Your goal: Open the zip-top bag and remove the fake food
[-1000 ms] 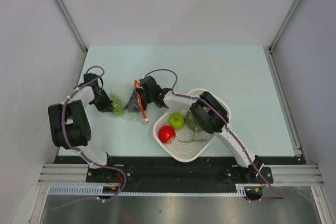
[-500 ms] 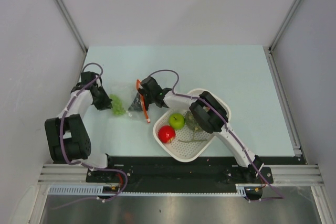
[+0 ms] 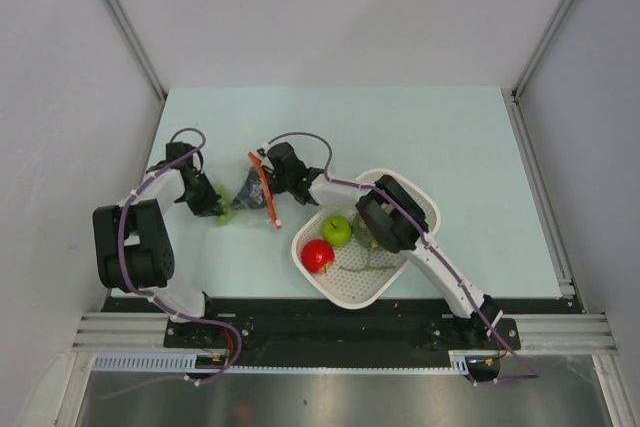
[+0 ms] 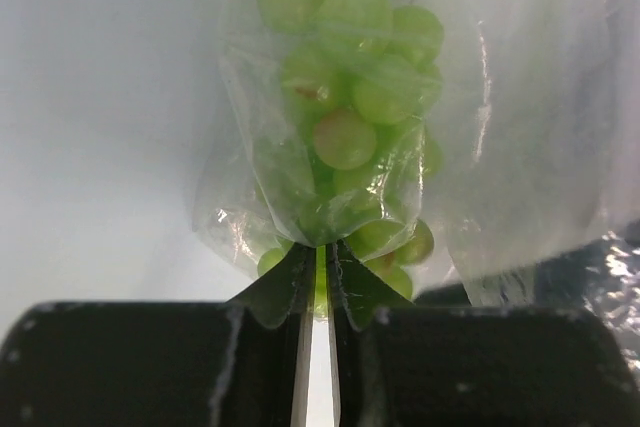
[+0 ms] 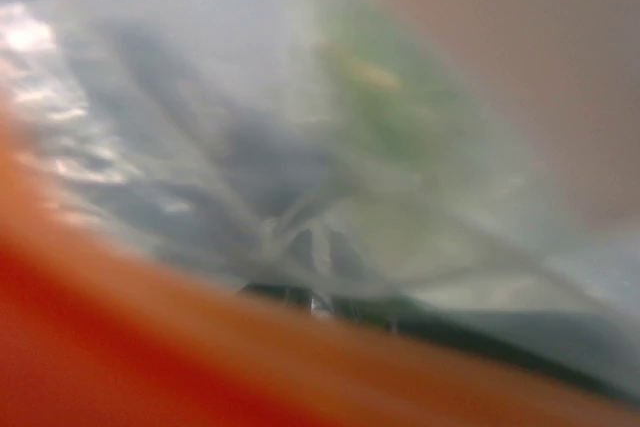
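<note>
Nearest me, the white basket [image 3: 350, 292] holds the green apple [image 3: 337, 230] and red fruit [image 3: 318, 255]. Beyond it the zip-top bag [image 3: 248, 192] lies on the worktop [image 3: 450, 137], with green grapes [image 4: 345, 97] inside. My left gripper [image 4: 318, 269] is nearly closed, pinching the bag's plastic. My right gripper [image 3: 268, 183] sits at the orange zip strip [image 3: 271, 210]; I cannot tell its grip.

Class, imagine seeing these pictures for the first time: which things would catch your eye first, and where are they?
First, the clear zip-top bag with its orange strip lies left of mid-table between the left gripper and right gripper. The left one pinches its plastic next to the green grapes inside. Next come the green apple and red fruit in the white basket further right.
</note>
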Motion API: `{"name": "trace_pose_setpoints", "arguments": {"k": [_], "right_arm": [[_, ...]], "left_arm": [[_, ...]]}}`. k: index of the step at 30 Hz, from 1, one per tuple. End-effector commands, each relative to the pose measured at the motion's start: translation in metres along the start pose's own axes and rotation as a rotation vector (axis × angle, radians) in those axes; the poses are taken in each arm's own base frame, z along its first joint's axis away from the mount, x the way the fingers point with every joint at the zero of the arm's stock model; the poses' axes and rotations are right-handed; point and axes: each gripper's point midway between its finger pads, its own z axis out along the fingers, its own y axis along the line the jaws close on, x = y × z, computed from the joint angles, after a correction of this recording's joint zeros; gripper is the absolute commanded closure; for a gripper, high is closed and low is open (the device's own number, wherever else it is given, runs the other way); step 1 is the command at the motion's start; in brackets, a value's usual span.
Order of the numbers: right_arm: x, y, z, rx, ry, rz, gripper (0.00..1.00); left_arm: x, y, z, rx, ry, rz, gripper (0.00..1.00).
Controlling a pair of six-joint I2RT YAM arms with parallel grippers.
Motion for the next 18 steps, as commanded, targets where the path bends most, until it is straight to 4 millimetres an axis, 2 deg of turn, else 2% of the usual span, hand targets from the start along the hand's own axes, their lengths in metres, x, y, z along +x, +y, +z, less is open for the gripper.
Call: {"name": "trace_pose_setpoints", "arguments": {"k": [1, 2, 3, 4, 6, 7, 8, 10, 13, 14, 15, 17, 18], "right_arm": [[0.017, 0.087, -0.007, -0.216, 0.1, -0.13, 0.83], [0.015, 0.068, -0.009, -0.127, 0.088, -0.123, 0.83], [0.009, 0.06, -0.011, -0.083, 0.06, -0.12, 0.78], [-0.002, 0.036, -0.014, -0.017, 0.015, -0.092, 0.77], [-0.009, 0.015, -0.022, 0.062, -0.008, -0.051, 0.78], [-0.014, -0.009, -0.027, 0.121, -0.029, -0.015, 0.78], [-0.019, -0.004, -0.033, 0.107, -0.05, -0.026, 0.79], [-0.027, -0.016, -0.041, 0.137, -0.079, -0.025, 0.78], [-0.034, -0.031, -0.042, 0.196, -0.09, -0.069, 0.71], [-0.036, -0.019, -0.038, 0.173, -0.088, -0.1, 0.68], [-0.031, -0.03, -0.031, 0.172, -0.052, -0.089, 0.67], [-0.02, -0.02, -0.02, 0.147, -0.018, -0.095, 0.62], [-0.017, -0.022, -0.016, 0.147, -0.013, -0.097, 0.61]], "left_arm": [[0.007, 0.007, 0.007, -0.029, 0.016, 0.019, 0.87], [0.007, 0.007, 0.007, -0.031, 0.015, 0.018, 0.87], [0.007, 0.007, 0.006, -0.031, 0.013, 0.02, 0.87], [0.007, 0.007, 0.005, -0.027, 0.012, 0.021, 0.87], [0.008, 0.007, 0.005, -0.026, 0.012, 0.026, 0.87], [0.009, 0.008, 0.005, -0.031, 0.015, 0.027, 0.87], [0.01, 0.009, 0.005, -0.031, 0.017, 0.032, 0.87], [0.01, 0.01, 0.005, -0.032, 0.018, 0.035, 0.87], [0.01, 0.008, 0.006, -0.021, 0.014, 0.034, 0.87], [0.01, 0.007, 0.007, -0.017, 0.018, 0.035, 0.88], [0.011, 0.007, 0.007, -0.014, 0.022, 0.032, 0.88], [0.012, 0.005, 0.008, -0.007, 0.027, 0.037, 0.88], [0.013, 0.006, 0.009, -0.008, 0.03, 0.034, 0.88]]}}
